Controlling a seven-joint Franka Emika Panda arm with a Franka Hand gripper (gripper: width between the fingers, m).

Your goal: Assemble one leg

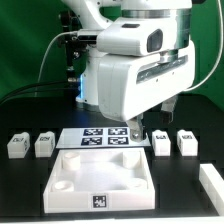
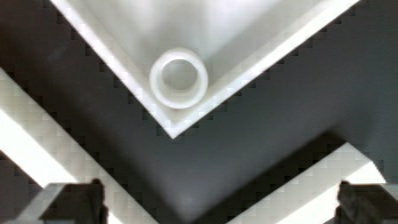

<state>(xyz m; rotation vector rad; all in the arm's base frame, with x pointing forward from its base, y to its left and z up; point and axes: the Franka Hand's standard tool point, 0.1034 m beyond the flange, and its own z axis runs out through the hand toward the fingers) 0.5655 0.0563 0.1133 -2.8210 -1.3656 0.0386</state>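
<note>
Although a small white plastic tagged leg [image 1: 160,142] lay on the black desk [image 1: 30,185] near the large white square panel [image 1: 62,183], the exterior view showed none gripped; fetching one seemed next. In the wrist view, the tool [image 2: 217,205] hung released and empty above the panel's round corner socket [image 2: 180,80], which held nothing.

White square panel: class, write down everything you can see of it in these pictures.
The white square panel looks like smooth plastic. It lies flat on the black table, nearer the exterior camera than the marker board. It has a raised rim and round sockets at its corners; the wrist view shows one empty socket close up. A black-and-white tag sits on its near edge. Only the table touches it; the open gripper hangs above one corner.
</note>
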